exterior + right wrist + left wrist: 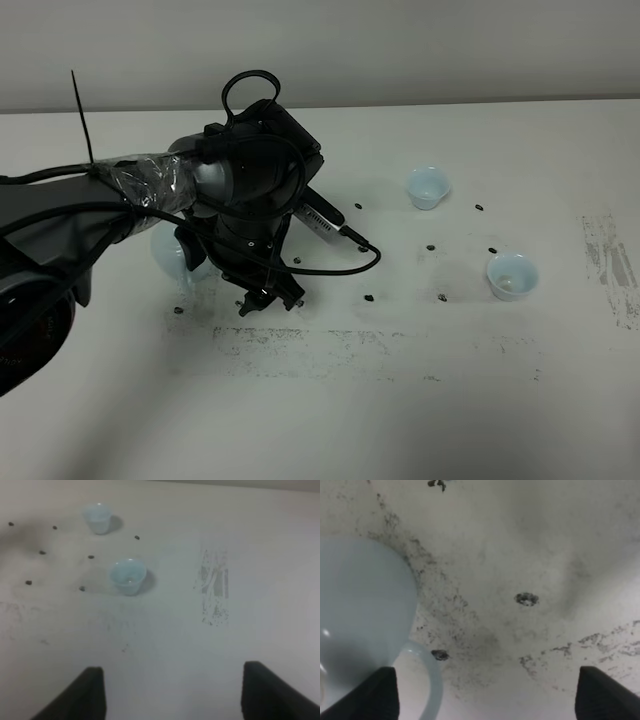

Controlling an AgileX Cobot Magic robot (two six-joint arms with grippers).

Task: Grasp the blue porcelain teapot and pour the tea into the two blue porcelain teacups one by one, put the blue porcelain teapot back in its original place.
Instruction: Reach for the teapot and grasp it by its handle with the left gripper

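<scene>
The blue porcelain teapot [166,254] stands on the white table, mostly hidden under my left arm. In the left wrist view the teapot's round body [362,615] and loop handle [431,680] sit close beside one finger [380,695]. My left gripper [267,298] [487,700] is open, low over the table, with nothing between its fingers. The two blue porcelain teacups stand upright to the right, the far one [428,187] [98,517] and the near one [512,275] [127,576]. My right gripper [170,700] is open and empty, away from both cups; the exterior view does not show it.
Small dark spots [369,297] dot the table around the cups and the teapot. Grey scuffed patches lie along the front [300,345] and at the right [612,265]. A black cable [345,262] loops off my left wrist.
</scene>
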